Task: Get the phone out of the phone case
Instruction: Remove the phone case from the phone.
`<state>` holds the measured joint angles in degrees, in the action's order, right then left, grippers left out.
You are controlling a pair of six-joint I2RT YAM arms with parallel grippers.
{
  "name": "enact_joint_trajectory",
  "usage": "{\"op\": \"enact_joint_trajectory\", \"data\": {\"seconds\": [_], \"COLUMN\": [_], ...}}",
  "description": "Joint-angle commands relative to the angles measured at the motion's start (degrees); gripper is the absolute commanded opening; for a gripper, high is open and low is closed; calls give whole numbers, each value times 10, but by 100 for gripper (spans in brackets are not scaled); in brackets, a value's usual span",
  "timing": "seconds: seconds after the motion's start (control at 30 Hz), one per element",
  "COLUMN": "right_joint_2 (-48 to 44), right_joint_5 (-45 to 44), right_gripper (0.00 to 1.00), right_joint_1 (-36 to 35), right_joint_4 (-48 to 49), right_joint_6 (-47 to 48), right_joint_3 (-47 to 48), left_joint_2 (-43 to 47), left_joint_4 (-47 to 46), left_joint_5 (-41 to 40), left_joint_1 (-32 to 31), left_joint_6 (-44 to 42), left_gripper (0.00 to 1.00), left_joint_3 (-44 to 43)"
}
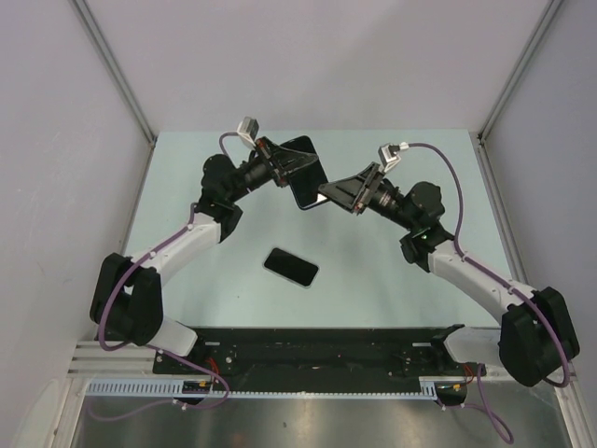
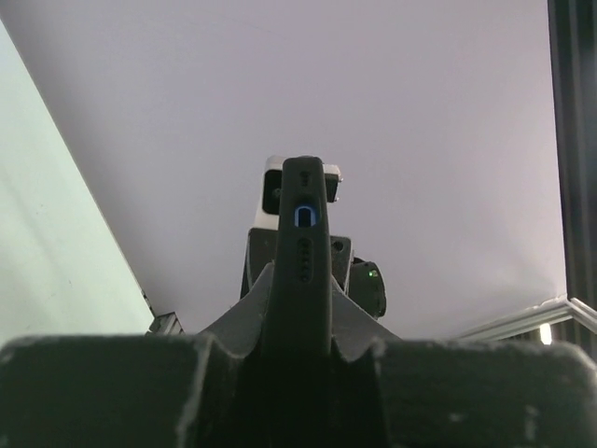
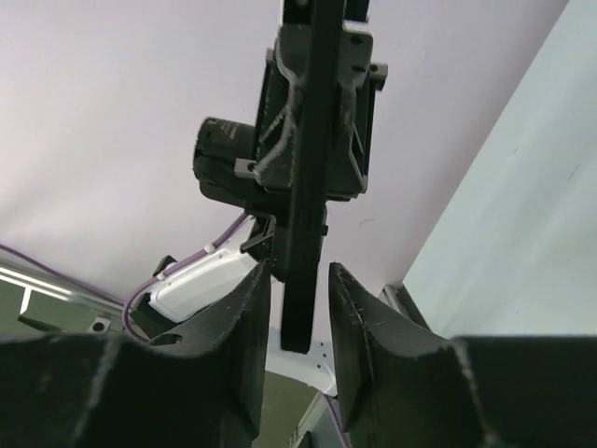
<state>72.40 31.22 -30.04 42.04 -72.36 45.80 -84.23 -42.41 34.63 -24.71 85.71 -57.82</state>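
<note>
Three pale lilac walls (image 1: 308, 56) and aluminium corner posts (image 1: 117, 70) enclose your pale green worktop (image 1: 187, 187), where the phone (image 1: 291, 267) lies flat near the middle. Your left end effector (image 1: 287, 168) clamps the raised phone case (image 1: 306, 182); your right end effector (image 1: 326, 194) straddles its lower edge, fingers (image 3: 247, 336) slightly apart.

Pale green table (image 1: 373, 280), white enclosure walls (image 1: 308, 56)

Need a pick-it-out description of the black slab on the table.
Look at the pale green table, between the two arms. The glossy black slab lies flat there; its lookalike, the dark case, is held aloft by the left gripper.
</note>
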Motion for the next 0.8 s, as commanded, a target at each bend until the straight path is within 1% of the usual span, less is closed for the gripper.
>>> {"op": "enact_joint_trajectory", "data": {"seconds": [0.0,0.03,0.07,0.13,0.23,0.33,0.47,0.53,0.63,0.67,0.73,0.77], "right_joint_2": [-54,-67,-72,-81,-83,-64,-46,-41,-32,-29,-24,-23], "right_joint_5": [31,31,32,34,31,46,48,46,44,45,38,32], "right_gripper": [37,41,47,53,54,54,51,48,34,23,5,0], "right_joint_1": [33,35,35,31,31,28,16,13,13,13,12,11], "right_joint_4": [-30,-41,-59,-72,-80,-34,-18,-9,10,15,22,27], "right_joint_6": [21,24,31,37,37,13,8,5,-8,-11,-23,-30], "right_joint_3": [20,20,20,19,20,20,20,19,19,20,20,20], "left_joint_2": [25,28,29,32,35,39,45,47,50,50,54,55], "left_joint_4": [-15,-14,-13,-12,-1,-3,-1,1,2,5,8,8], "left_joint_5": [-12,-17,-18,-20,-28,-34,-34,-35,-35,-34,-34,-33], "left_joint_1": [0,2,2,2,2,2,2,3,3,2,3,3], "left_joint_6": [14,13,11,11,8,11,11,10,10,11,11,11], "left_gripper": [0,0,0,0,0,0,0,0,0,0,0,0], "left_joint_3": [-4,-3,-4,-4,-3,3,0,-1,-2,-2,-2,-3]}}
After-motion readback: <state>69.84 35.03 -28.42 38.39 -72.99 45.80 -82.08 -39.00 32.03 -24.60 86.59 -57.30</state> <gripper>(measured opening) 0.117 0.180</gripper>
